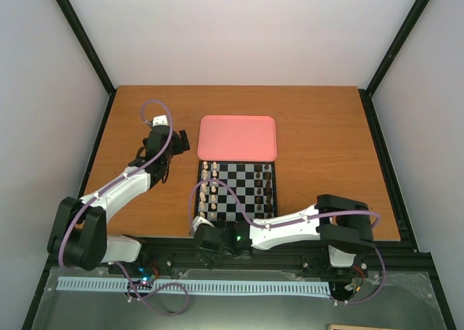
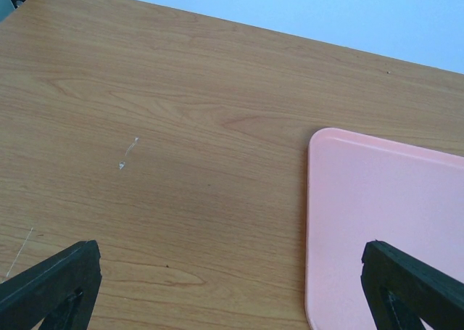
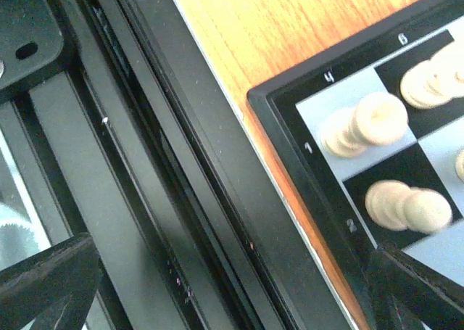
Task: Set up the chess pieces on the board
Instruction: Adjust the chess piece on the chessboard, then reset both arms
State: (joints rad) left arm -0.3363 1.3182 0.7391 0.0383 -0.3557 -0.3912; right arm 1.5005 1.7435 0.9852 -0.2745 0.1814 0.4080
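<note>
The board (image 1: 239, 194) lies at the table's middle front. Cream chess pieces (image 1: 210, 188) stand in two files along its left side, and dark pieces (image 1: 268, 185) along its right side. My left gripper (image 1: 181, 140) is open and empty, above bare table left of the pink tray; its fingers (image 2: 51, 286) stand wide apart. My right gripper (image 1: 204, 233) is open and empty, low over the black rail at the board's near left corner. The right wrist view shows that corner of the board (image 3: 279, 130) with cream pieces (image 3: 366, 121) on its squares and both fingers (image 3: 43, 283).
A pink tray (image 1: 238, 137) lies just behind the board; its left edge shows in the left wrist view (image 2: 391, 221). A black rail (image 3: 167, 199) runs along the table's front edge. Black frame posts stand at the table's sides.
</note>
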